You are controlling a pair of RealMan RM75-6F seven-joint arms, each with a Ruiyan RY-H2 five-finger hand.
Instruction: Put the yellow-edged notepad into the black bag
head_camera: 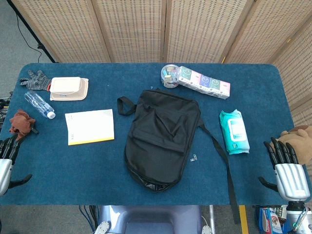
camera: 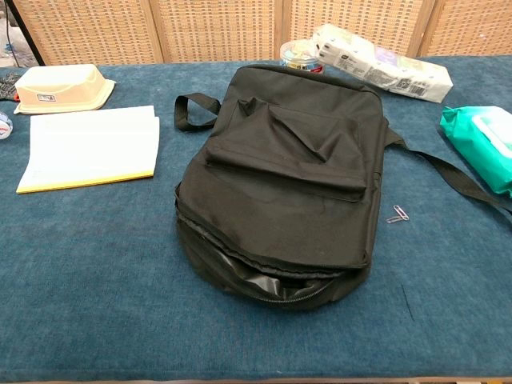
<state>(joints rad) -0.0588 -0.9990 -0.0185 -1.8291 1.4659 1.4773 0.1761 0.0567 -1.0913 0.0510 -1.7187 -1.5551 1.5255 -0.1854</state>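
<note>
Yellow-edged notepad lay left of the black bag; my left hand and right hand hung spread, empty.

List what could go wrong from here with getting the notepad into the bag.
The notepad lies flat on the cloth, so a hand may struggle to get under it, and loose pages could bend. The bag opening is only a narrow unzipped gap at the near end and may need holding open. The bottle nearby could get knocked.
</note>
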